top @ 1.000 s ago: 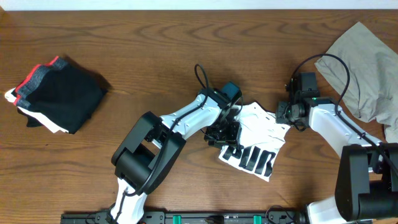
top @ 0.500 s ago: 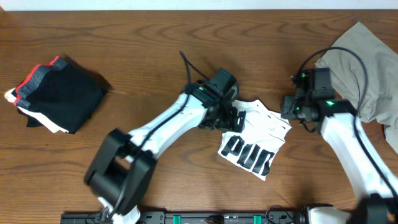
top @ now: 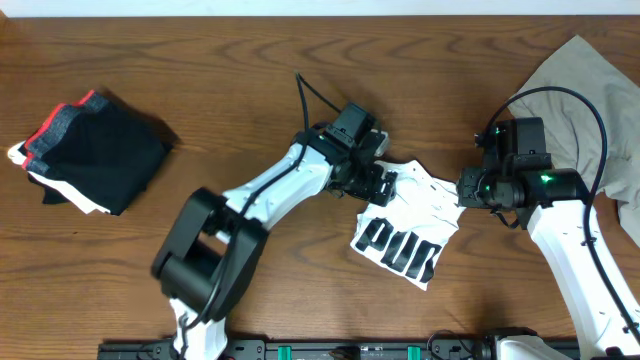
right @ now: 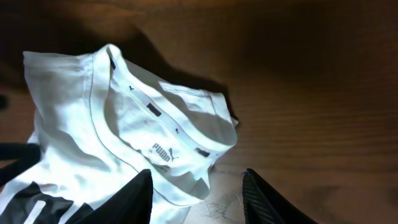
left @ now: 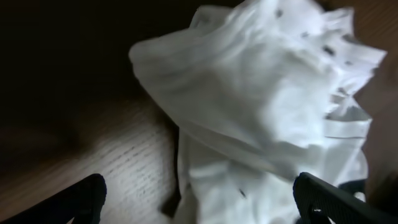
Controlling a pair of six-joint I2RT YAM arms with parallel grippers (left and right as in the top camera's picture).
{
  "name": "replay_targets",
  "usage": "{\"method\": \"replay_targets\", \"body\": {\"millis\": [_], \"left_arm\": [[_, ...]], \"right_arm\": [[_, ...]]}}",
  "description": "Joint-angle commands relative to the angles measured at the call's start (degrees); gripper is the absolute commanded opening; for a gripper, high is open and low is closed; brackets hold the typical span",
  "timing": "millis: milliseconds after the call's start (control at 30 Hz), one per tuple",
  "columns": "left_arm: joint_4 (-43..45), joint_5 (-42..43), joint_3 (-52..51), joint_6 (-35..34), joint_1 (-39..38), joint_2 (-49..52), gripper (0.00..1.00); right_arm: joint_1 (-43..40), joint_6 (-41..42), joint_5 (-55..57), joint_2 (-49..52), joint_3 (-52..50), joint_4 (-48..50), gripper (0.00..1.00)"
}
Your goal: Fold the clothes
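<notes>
Left wrist view first: the left gripper (left: 204,198) is spread as wide as it goes, its two fingers (left: 84,198) out at the frame's bottom corners, and nothing is clamped between them. The white T-shirt (left: 261,93) just lies crumpled on the wood under and ahead of it. A second ago this gripper was half closed and pressed onto the shirt's left part. Since then it has let go and lifted a little and moved toward the table's far side, so I read that as a release after a tuck or fold.

On my right wrist view the right gripper (right: 199,193) has its fingers partly apart with bare wood showing in the gap. The shirt's collar edge sits just beside the left finger, not pinched as far as I can see. That arm has drawn slightly rightward off the shirt's right edge.

Overhead, the shirt sits mid-table toward the near side, a rumpled bundle with the black print at its near end, barely shifted. The black red-edged garments (top: 90,155) are stacked far left and the grey-khaki garment (top: 590,100) is heaped far right on the table (top: 250,60). My judgement: the shirt is only partly folded and needs regrasping
</notes>
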Motion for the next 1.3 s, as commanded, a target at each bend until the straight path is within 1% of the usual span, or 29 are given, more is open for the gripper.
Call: {"method": "replay_targets", "body": {"millis": [0, 67, 167, 267, 367, 400, 467, 500, 567, 767, 900, 1067, 1133, 1233, 1267], "left_arm": [[1.20, 8.87, 0.04, 3.91, 0.26, 3.19, 0.97], [2.60, 11.74, 0.04, 4.07, 0.13, 4.50, 0.97], [4.52, 13.86, 0.04, 4.31, 0.09, 5.55, 0.98], [6.45, 16.83, 0.07, 6.21, 0.09, 6.27, 0.98], [7.72, 17.77, 0.04, 6.21, 0.09, 6.80, 0.97], [7.98, 17.77, 0.04, 6.23, 0.09, 6.91, 0.96], [9.03, 17.77, 0.04, 6.23, 0.09, 6.99, 0.84], [9.64, 17.77, 0.04, 6.23, 0.11, 6.99, 0.81], [11.19, 17.77, 0.04, 6.19, 0.09, 6.99, 0.79], [13.29, 17.77, 0.04, 6.19, 0.09, 7.45, 0.79], [13.27, 17.77, 0.04, 6.16, 0.09, 9.25, 0.90], [13.29, 18.16, 0.04, 5.95, 0.09, 12.79, 0.92], [13.40, 19.15, 0.04, 5.99, 0.09, 13.27, 0.87], [13.97, 19.54, 0.07, 5.97, 0.11, 13.31, 0.72], [14.16, 19.54, 0.07, 5.97, 0.11, 13.31, 0.63]], "right_arm": [[-0.37, -0.79, -0.42, 0.28, -0.09, -0.11, 0.45], [-0.37, -0.79, -0.42, 0.31, -0.09, -0.13, 0.45], [-0.37, -0.70, -0.42, 0.35, -0.09, -0.13, 0.44], [-0.37, -0.39, -0.44, 0.35, -0.09, -0.20, 0.44], [-0.37, -0.37, -0.44, 0.35, -0.09, -0.46, 0.43], [-0.37, -0.37, -0.42, 0.35, -0.09, -0.55, 0.43], [-0.37, -0.37, -0.44, 0.35, -0.09, -0.70, 0.43], [-0.37, -0.37, -0.44, 0.35, -0.09, -0.76, 0.43], [-0.37, -0.37, -0.42, 0.35, -0.11, -1.01, 0.43], [-0.37, -0.37, -0.44, 0.35, -0.09, -1.90, 0.41], [-0.37, 0.07, -0.44, 0.35, -0.09, -2.29, 0.41], [-0.37, 0.11, -0.44, 0.35, -0.09, -2.73, 0.40], [-0.37, 0.33, -0.42, 0.35, -0.11, -2.82, 0.41], [-0.37, 0.48, -0.42, 0.35, -0.11, -2.84, 0.41], [-0.37, 0.50, -0.42, 0.35, -0.11, -2.84, 0.41]]}}
